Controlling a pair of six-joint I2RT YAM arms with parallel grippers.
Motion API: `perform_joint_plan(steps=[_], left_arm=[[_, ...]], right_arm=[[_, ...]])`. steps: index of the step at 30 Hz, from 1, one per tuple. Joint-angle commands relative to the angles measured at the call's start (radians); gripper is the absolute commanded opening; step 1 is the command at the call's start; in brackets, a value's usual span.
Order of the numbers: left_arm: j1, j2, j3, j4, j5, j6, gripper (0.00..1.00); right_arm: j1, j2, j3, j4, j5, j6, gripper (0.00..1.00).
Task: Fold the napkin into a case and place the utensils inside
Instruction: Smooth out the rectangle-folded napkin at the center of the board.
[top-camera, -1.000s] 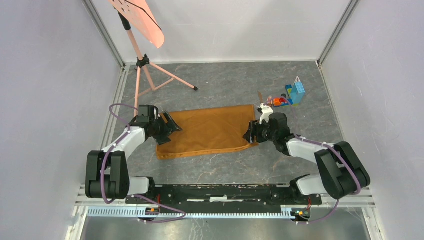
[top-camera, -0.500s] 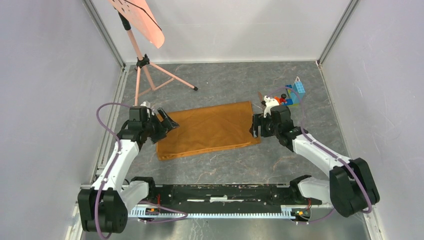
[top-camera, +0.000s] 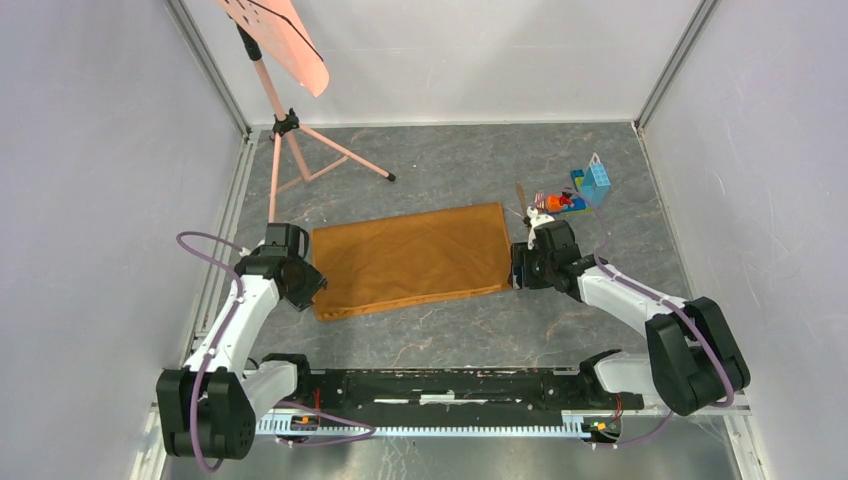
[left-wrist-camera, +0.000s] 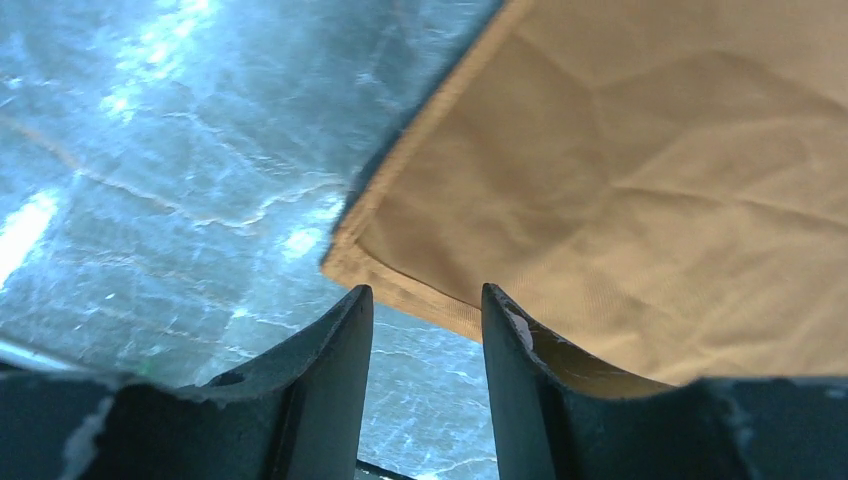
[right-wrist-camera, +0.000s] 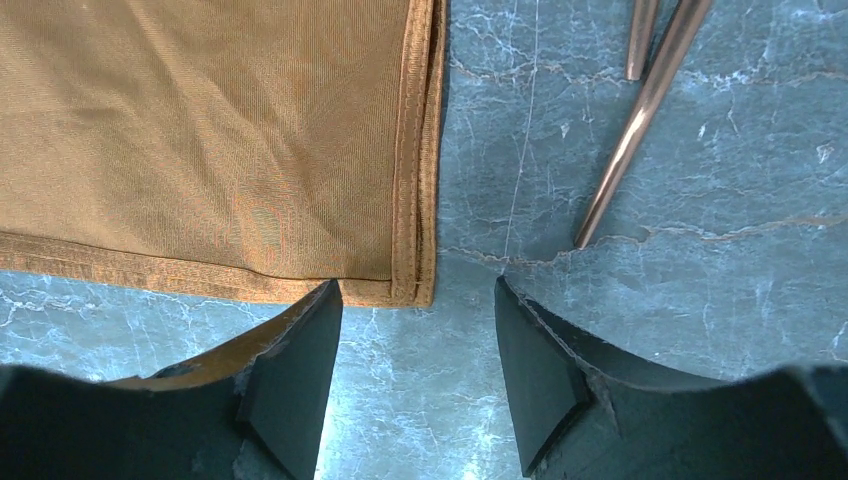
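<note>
Matte orange-brown cloth napkin (top-camera: 410, 258), folded into a rectangle, lies flat mid-table. Two slim dark reddish-brown utensils (right-wrist-camera: 645, 110) sit on the marbled grey tabletop (top-camera: 450, 330) off its 2 o'clock corner, clear of the cloth. Left gripper (left-wrist-camera: 425, 300) at 8 o'clock corner: jaws parted over hem, nothing gripped. Right gripper (right-wrist-camera: 418, 295) at 4 o'clock corner: likewise released. Colourful toy brick pile (top-camera: 580, 192) beyond the utensils.

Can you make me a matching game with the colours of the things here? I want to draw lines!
Things:
1. napkin
2. stand
3. bricks
4. table

Colours:
A. grey
B. pink
C. orange-brown
D. many colours

Pairs: 1-C, 2-B, 3-D, 4-A
</note>
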Motion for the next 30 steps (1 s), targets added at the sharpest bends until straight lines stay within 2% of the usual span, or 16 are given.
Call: perform_joint_plan(steps=[1,6,13,21,30], left_arm=[[0.009,0.021,-0.012,-0.057,-0.123,-0.119,0.51],[0.014,0.04,-0.014,-0.035,-0.117,-0.119,0.54],[0.027,0.065,-0.011,-0.037,-0.105,-0.088,0.53],[0.032,0.069,-0.005,-0.013,-0.076,-0.035,0.46],[0.032,0.094,-0.019,-0.006,-0.053,-0.052,0.45]], right_arm=[[0.005,-0.004,-0.006,0.067,-0.005,-0.027,0.64],[0.007,0.006,-0.021,0.093,-0.042,-0.037,0.63],[0.007,-0.02,-0.046,0.113,-0.048,-0.048,0.63],[0.009,-0.027,-0.057,0.129,-0.063,-0.054,0.62],[0.01,-0.031,-0.064,0.143,-0.077,-0.049,0.62]])
